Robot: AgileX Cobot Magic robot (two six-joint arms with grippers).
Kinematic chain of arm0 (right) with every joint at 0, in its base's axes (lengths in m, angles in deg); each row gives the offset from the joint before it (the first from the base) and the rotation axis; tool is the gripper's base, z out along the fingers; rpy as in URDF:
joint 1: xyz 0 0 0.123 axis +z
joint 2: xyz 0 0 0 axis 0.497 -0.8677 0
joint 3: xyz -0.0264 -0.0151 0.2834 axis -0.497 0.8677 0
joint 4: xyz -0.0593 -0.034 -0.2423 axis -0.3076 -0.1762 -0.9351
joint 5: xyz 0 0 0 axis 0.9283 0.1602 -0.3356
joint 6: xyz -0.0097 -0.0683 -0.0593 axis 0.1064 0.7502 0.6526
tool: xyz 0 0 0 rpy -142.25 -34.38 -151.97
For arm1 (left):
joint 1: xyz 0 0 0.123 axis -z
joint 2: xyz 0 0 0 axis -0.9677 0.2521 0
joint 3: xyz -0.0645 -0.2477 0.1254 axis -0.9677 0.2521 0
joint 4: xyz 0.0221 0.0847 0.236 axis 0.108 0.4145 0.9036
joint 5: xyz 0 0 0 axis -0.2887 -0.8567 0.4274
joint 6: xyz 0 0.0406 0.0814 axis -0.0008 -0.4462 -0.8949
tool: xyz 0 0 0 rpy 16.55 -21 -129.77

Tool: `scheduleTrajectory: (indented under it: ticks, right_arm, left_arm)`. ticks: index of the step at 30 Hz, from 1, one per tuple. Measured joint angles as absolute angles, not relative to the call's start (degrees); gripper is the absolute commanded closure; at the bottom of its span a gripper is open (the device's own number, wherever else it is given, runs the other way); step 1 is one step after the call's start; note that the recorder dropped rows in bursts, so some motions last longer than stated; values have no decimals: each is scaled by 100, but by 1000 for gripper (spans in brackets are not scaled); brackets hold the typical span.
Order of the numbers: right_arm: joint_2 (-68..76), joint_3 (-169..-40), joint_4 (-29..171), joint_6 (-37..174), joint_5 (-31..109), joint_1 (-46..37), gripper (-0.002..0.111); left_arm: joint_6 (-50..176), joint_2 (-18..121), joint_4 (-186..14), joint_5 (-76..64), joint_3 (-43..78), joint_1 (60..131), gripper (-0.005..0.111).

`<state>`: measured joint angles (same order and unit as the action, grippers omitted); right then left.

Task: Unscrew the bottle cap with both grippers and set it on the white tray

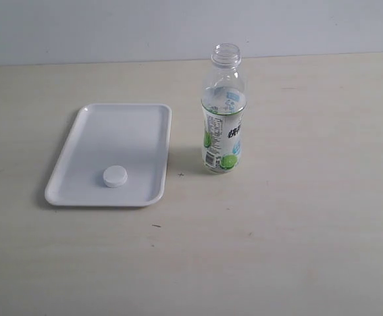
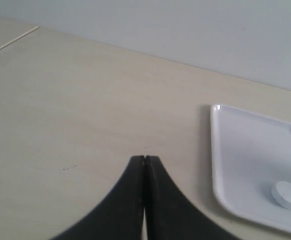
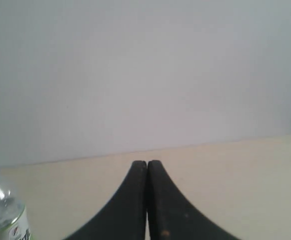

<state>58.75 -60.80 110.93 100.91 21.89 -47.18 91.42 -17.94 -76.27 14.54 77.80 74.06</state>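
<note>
The white bottle cap (image 1: 114, 176) lies on the white tray (image 1: 126, 131), towards its near edge. To the tray's right the clear bottle (image 1: 223, 118) with the green-and-white label stands upright, its neck bare. Neither arm shows in the exterior view. In the left wrist view my left gripper (image 2: 144, 159) is shut with nothing between its fingers, above bare table, and the tray (image 2: 235, 160) with the cap (image 2: 287, 194) lies off to one side. My right gripper (image 3: 147, 163) is shut and empty too; part of the bottle (image 3: 0, 215) shows at the picture's edge.
The light wooden table (image 1: 297, 230) runs wide to the right of the bottle and in front of the tray. A pale wall (image 1: 112, 26) closes the far side.
</note>
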Motion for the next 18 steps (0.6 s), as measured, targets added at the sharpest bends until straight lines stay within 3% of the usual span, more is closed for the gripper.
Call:
scheduleTrajectory:
  ticks: [9,18]
  right_arm:
    - [5863,-6018,10816,9768,2406,-4745,108]
    - [6003,-6018,7766,5263,2525,-4745,108]
  left_arm:
    - [9142,-1794,-7627,1454,7780,7406,107]
    - [9140,-1794,-7627,1454,7780,7406,107]
